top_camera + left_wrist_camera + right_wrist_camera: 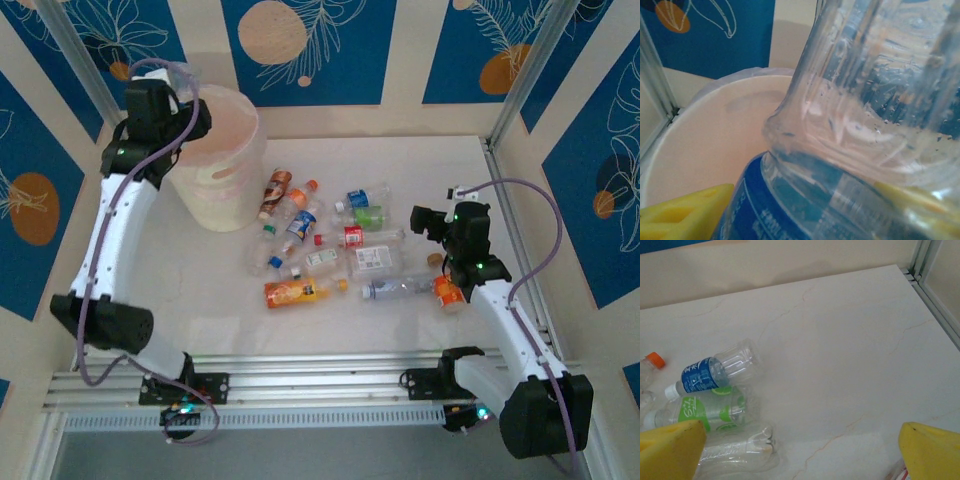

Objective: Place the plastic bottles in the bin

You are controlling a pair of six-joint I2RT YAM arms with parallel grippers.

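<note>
A: Now, the left gripper [795, 212], what are its jaws doing?
B: Clenched on a clear ribbed plastic bottle with a blue label [865, 100]. One yellow finger [685, 210] shows at the lower left of the wrist view, and the other shows through the bottle at the lower right.
A: And beyond the bottle?
B: The tall round translucent pink-white plastic bin [715, 145], its mouth right beneath. From above, that bin [225, 165] stands in the upper left of the frame, with the gripper over its rim.
A: The right gripper [800, 460]?
B: Jaws spread wide, grasping nothing, over the bare pale table [840, 340]. At the left of its view lie a clear blue-labelled bottle with a white cap [715, 372], a green-labelled one [705, 410] just beside it, and a crushed clear one [740, 450].
A: The rest?
B: The loose plastic bottles [340, 245] lie clustered on the table at mid-frame, right of the bin.
</note>
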